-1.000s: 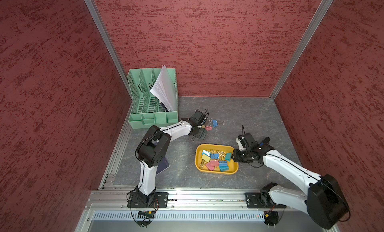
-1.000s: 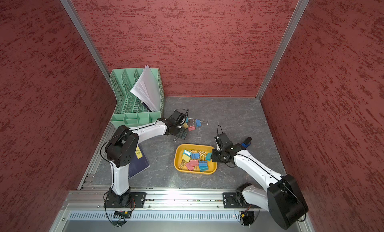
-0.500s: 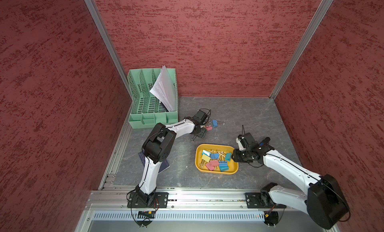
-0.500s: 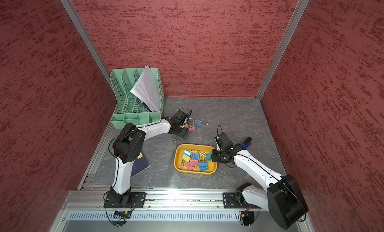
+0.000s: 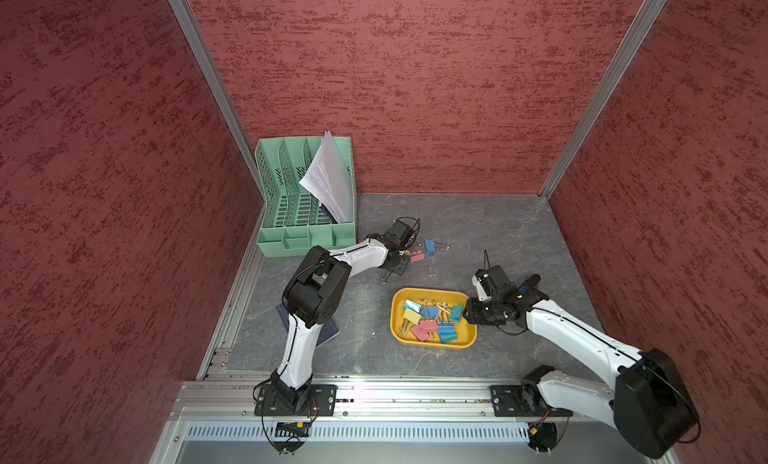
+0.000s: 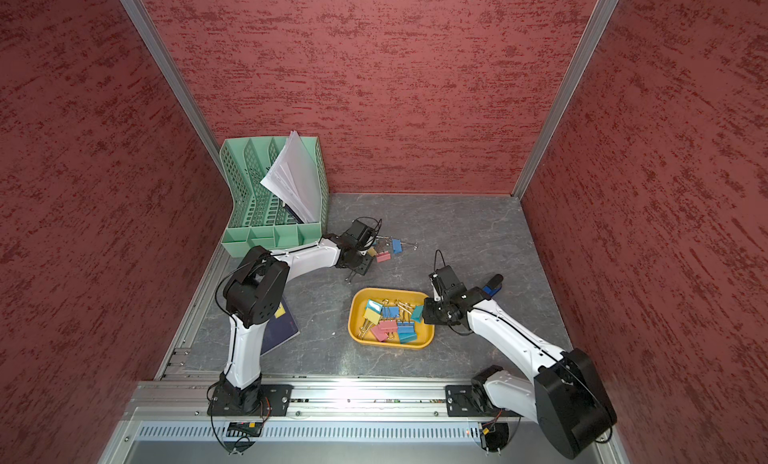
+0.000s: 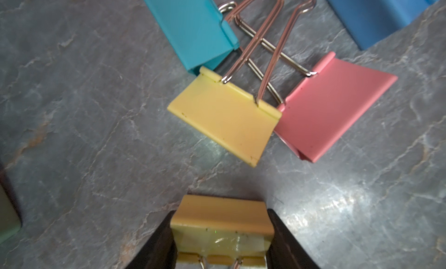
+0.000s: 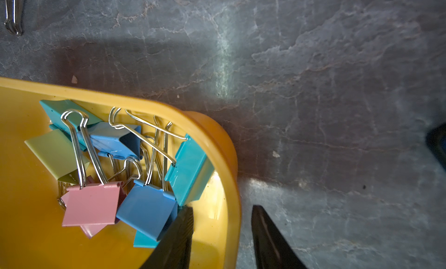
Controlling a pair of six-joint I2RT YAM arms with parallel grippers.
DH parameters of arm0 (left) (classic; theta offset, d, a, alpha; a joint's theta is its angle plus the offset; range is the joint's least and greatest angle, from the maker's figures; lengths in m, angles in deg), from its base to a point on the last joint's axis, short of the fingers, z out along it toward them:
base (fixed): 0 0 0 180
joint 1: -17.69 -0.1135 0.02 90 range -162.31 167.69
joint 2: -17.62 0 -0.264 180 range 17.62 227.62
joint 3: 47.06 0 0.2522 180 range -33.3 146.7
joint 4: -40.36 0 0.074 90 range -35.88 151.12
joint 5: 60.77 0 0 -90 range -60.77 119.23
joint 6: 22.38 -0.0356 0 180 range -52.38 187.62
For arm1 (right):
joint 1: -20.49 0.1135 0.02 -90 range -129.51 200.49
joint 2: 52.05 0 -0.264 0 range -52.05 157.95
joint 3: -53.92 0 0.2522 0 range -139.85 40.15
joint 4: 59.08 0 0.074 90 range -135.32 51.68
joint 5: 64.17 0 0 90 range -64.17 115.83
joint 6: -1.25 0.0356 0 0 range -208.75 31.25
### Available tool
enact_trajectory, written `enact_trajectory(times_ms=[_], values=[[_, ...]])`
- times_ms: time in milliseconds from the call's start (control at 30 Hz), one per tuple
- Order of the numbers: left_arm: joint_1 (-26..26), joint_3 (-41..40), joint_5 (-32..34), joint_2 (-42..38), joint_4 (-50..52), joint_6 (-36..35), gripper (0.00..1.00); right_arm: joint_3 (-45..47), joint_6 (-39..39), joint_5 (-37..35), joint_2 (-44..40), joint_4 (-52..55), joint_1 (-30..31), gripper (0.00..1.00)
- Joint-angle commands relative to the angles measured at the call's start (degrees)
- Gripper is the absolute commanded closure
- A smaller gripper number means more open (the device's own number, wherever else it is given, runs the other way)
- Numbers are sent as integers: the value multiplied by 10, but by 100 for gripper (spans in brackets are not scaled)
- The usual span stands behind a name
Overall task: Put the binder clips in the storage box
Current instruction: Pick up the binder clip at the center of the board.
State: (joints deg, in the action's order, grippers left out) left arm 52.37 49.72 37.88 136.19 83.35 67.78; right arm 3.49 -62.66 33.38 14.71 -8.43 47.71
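Observation:
My left gripper (image 7: 222, 231) is shut on a yellow binder clip (image 7: 222, 219), a black finger pressed on each side of it, low over the floor. In front of it lie loose binder clips: yellow (image 7: 224, 120), pink (image 7: 333, 106), teal (image 7: 193, 29) and blue (image 7: 376, 12). In both top views that group (image 5: 424, 249) (image 6: 388, 249) is behind the storage box (image 5: 432, 345) (image 6: 390, 344). Several clips (image 5: 430, 320) lie in the yellow-orange box. My right gripper (image 8: 223, 208) is open and straddles the box's right wall (image 8: 144, 102), one finger inside, one outside.
A mint green file organizer (image 5: 305, 200) with papers (image 5: 328, 179) stands at the back left. A dark blue notebook (image 5: 330, 335) lies under the left arm. A blue-and-black stapler (image 6: 492, 285) sits behind the right wrist. Red walls close in three sides.
The left gripper's jaws have closed from wide open onto the yellow clip, and the left arm's elbow has swung forward. The right arm has not moved.

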Motion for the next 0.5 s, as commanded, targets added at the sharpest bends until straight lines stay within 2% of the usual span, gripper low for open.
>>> enact_trajectory(times_ms=[0, 200, 333, 467], values=[[4, -14, 21, -67, 7, 0, 45, 3, -6, 2, 3, -10, 6, 56], [50, -28, 47, -167, 61, 3, 46, 1, -6, 2, 1, -9, 7, 56], [128, -28, 36, -211, 98, 25, 45, 1, -4, 0, -4, -7, 6, 56], [205, -29, 4, -217, 96, 70, 44, 2, -3, 3, -8, -5, 7, 55]])
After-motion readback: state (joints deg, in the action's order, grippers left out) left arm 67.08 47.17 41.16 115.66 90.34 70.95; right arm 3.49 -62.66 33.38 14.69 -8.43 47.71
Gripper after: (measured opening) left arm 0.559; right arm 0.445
